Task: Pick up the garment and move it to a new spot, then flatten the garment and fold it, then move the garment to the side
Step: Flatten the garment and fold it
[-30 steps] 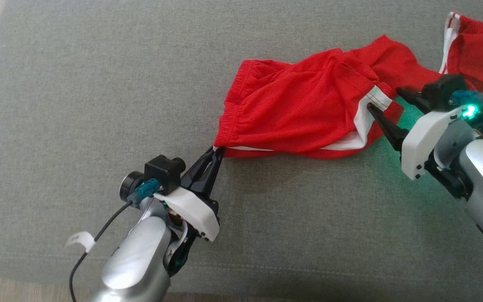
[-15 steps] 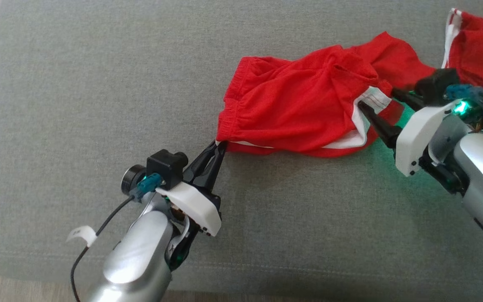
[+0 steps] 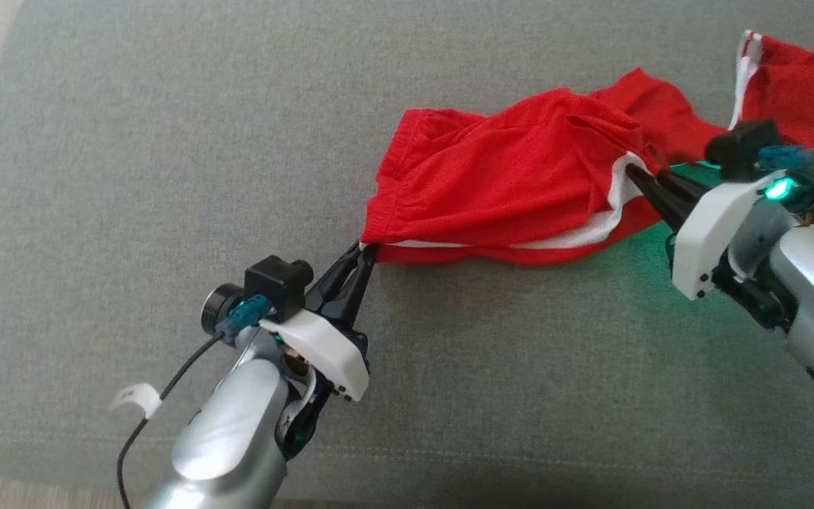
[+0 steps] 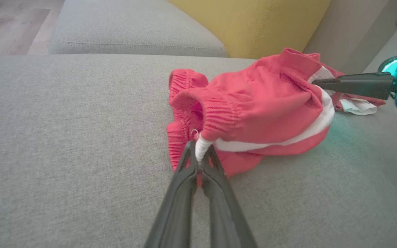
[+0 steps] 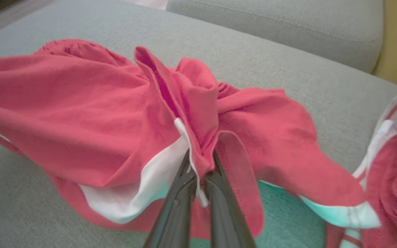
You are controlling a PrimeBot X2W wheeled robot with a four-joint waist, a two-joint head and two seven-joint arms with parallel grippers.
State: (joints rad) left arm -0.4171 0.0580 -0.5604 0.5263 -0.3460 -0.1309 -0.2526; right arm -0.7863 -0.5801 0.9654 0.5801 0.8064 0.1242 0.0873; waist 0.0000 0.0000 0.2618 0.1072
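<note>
Grey sofa seat; red shorts lie bunched on its right half. Left gripper is clenched on the elastic waistband corner and right gripper is clamped on the white-striped leg hem. They hold opposite ends, likely to lift and spread the cloth. Left wrist view adds a yellow cushion behind. Right wrist view shows the hem folded between its fingers.

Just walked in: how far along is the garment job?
Done: left claw and right claw are each shut on an edge of the red garment. In hand: the pickup. Left: moving, flattening, folding, setting aside; it lies bunched on the grey cushion.
</note>
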